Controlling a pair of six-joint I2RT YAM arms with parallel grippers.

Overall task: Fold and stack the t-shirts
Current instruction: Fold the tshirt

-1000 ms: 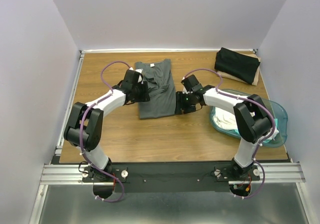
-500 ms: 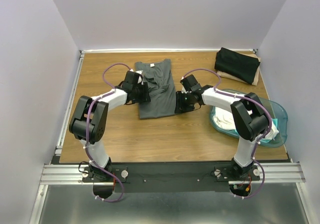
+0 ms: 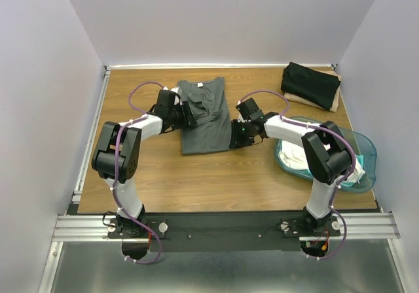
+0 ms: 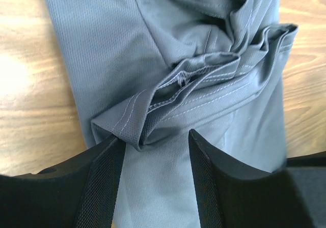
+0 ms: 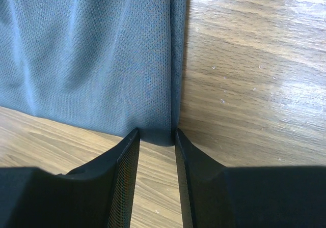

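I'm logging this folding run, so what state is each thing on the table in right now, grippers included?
Grey shirt: flat on the table, folded narrow, one sleeve bunched up.
Black shirt: folded, at the far right corner.
White shirts: crumpled in the tub.
Left gripper: open, jaws astride the bunched sleeve.
Right gripper: open, jaws astride the grey shirt's near right corner.

readable text: none | labels, brands, numbers, signs: none
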